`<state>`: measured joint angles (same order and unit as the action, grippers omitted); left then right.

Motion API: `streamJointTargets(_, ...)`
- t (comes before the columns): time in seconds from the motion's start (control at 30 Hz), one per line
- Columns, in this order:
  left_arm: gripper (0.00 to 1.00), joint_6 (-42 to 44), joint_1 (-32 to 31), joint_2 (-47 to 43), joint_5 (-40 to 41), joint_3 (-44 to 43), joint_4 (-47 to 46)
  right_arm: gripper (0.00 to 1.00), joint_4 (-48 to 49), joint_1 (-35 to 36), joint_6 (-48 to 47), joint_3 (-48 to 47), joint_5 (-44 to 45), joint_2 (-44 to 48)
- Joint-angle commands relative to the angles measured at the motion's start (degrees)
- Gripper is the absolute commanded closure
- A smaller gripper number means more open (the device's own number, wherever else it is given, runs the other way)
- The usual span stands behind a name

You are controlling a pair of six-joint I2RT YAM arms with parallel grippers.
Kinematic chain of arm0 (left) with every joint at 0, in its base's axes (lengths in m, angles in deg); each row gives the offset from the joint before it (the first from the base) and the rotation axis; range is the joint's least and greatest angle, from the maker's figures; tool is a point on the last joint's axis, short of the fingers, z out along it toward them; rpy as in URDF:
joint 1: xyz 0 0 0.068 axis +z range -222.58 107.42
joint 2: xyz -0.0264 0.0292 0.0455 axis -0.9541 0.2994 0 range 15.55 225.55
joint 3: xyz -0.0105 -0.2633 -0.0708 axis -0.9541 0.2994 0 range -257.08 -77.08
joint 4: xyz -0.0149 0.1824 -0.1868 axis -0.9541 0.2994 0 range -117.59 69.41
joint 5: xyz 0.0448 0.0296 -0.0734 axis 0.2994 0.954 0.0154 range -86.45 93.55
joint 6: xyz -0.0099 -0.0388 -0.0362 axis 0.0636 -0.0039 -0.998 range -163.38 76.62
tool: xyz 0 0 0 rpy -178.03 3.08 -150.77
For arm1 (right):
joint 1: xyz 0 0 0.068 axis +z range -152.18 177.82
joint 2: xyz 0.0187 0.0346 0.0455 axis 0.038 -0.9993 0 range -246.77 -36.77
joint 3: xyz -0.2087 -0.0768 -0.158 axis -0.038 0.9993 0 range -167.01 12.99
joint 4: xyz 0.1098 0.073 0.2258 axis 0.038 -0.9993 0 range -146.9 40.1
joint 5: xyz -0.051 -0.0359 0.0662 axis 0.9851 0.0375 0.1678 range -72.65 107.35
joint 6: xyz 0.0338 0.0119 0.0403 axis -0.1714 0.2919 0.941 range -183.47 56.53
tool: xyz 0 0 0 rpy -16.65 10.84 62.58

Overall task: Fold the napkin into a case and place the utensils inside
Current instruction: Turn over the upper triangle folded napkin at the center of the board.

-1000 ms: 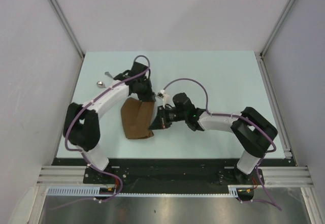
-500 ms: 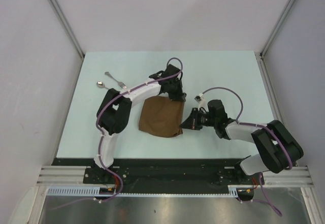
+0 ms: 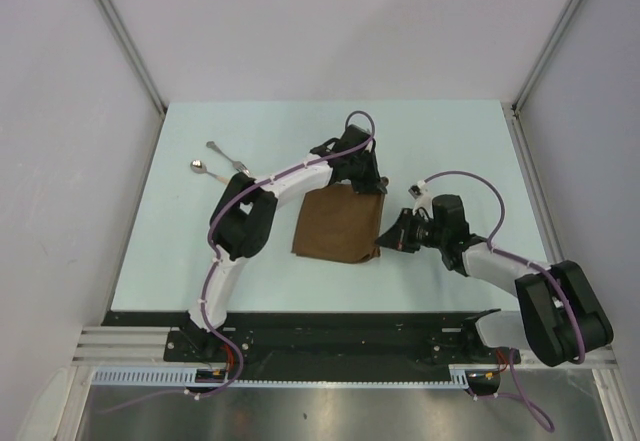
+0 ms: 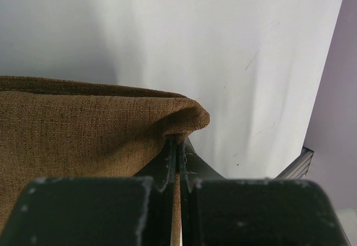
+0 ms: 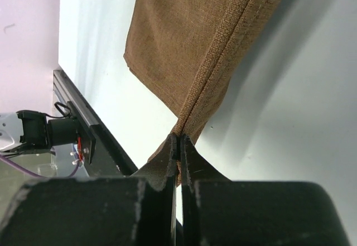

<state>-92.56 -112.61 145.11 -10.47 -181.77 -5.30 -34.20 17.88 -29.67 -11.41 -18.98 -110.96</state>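
The brown napkin (image 3: 338, 226) lies spread near the middle of the pale table. My left gripper (image 3: 366, 187) is shut on its far right corner, where the cloth (image 4: 83, 129) bunches between the black fingers (image 4: 167, 162). My right gripper (image 3: 383, 237) is shut on the near right corner, pinching the hemmed edge of the cloth (image 5: 195, 51) in its fingers (image 5: 189, 157). A silver fork (image 3: 227, 156) and a spoon (image 3: 205, 169) with a pale handle lie side by side at the far left of the table, apart from both grippers.
The table (image 3: 450, 151) has white walls on three sides. A black rail (image 3: 330, 336) runs along its near edge, and a metal strip (image 3: 540, 211) lines its right side.
Both grippers have carried the napkin's right edge to the right, spreading the cloth wider. The left arm has stretched out and the right arm has drawn back toward the right side.
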Motion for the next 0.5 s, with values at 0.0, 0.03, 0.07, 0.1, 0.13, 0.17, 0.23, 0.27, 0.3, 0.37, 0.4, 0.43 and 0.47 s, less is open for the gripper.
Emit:
streamJointTargets(0.0, 1.0, -0.9, 2.9, -1.7, 9.7, -4.3, -17.5, 1.0, -11.9, 1.9, -1.9, 0.5, -12.5, 2.1)
streamJointTargets(0.03, 1.0, -1.0, 2.9, -1.8, 9.7, -4.4, -17.6, 1.0, -12.6, 1.9, -2.4, 0.2, -12.4, 2.0)
streamJointTargets(0.07, 1.0, -1.0, 2.9, -1.8, 9.5, -4.4, -17.8, 1.0, -13.3, 1.8, -2.7, 0.0, -12.0, 1.9)
streamJointTargets(0.1, 1.0, -1.1, 2.9, -1.8, 9.4, -4.4, -17.9, 1.0, -14.1, 1.7, -2.9, -0.4, -10.6, 1.8)
streamJointTargets(0.13, 1.0, -1.3, 2.9, -1.6, 9.3, -4.5, -17.9, 1.0, -15.5, 1.6, -3.0, -0.5, -9.9, 1.9)
streamJointTargets(0.17, 1.0, -1.5, 2.9, -1.4, 9.0, -4.5, -17.8, 1.0, -15.5, 1.0, -3.1, -0.5, -9.3, 2.2)
streamJointTargets(0.23, 1.0, -1.8, 3.2, -1.8, 8.6, -3.8, -17.0, 1.0, -17.3, 0.8, -3.0, -0.3, -9.7, 2.6)
streamJointTargets(0.27, 1.0, -1.9, 3.3, -2.5, 8.7, -3.0, -17.2, 1.0, -17.0, 1.1, -2.9, -0.4, -10.2, 3.5)
streamJointTargets(0.3, 1.0, -2.1, 3.6, -4.4, 8.7, -1.9, -18.6, 1.0, -16.3, 1.6, -2.7, -0.6, -11.2, 4.1)
streamJointTargets(0.37, 1.0, -2.4, 4.3, -6.1, 8.1, 0.9, -19.6, 1.0, -16.7, 3.0, -3.0, -2.7, -11.4, 4.6)
streamJointTargets(0.4, 1.0, -2.4, 5.1, -7.0, 7.6, 1.3, -19.2, 1.0, -18.7, 5.0, -3.7, -4.2, -10.8, 4.3)
streamJointTargets(0.43, 1.0, -2.4, 5.7, -8.8, 7.3, 2.1, -18.9, 1.0, -19.8, 6.0, -4.2, -7.6, -10.5, 4.1)
streamJointTargets(0.47, 1.0, -2.4, 6.3, -10.0, 6.9, 2.8, -18.6, 1.0, -20.8, 7.1, -4.5, -9.5, -10.1, 3.5)
